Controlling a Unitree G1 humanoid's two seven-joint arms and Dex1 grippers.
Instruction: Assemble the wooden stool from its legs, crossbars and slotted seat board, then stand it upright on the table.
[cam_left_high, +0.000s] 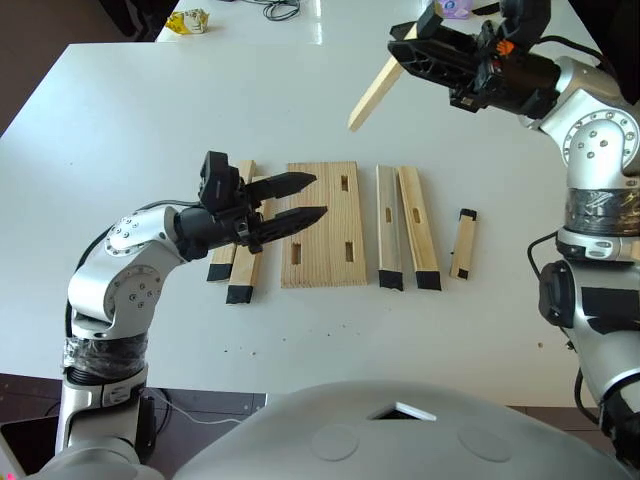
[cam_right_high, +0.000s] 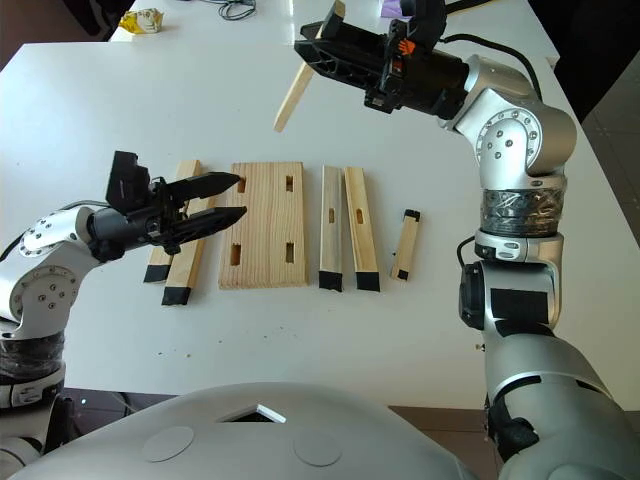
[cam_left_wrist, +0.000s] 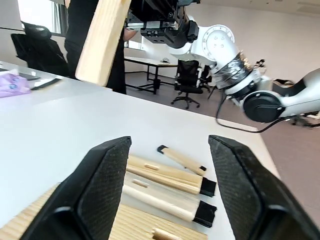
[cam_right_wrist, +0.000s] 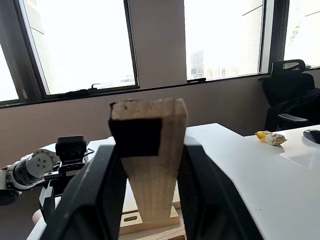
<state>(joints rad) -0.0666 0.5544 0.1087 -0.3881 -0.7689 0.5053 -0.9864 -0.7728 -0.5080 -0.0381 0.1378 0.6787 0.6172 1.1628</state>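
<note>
The slotted seat board (cam_left_high: 320, 223) lies flat at the middle of the white table (cam_left_high: 120, 120). Two legs (cam_left_high: 243, 268) lie side by side left of it, and two more legs (cam_left_high: 400, 225) lie to its right. A short crossbar (cam_left_high: 463, 243) rests beyond those, farther right. My left gripper (cam_left_high: 318, 196) hovers open over the board's left edge, nothing between its fingers (cam_left_wrist: 100, 195). My right gripper (cam_left_high: 408, 52) is raised high over the table's far side, shut on one wooden crossbar (cam_left_high: 374, 92) that slants down and to the left; its black-tipped end (cam_right_wrist: 136, 136) faces the wrist camera.
A yellow wrapped item (cam_left_high: 187, 20) and cables lie on the far table at the back left. A purple object (cam_left_high: 455, 8) sits behind the right arm. Bare tabletop stretches in front of the parts and across the far left.
</note>
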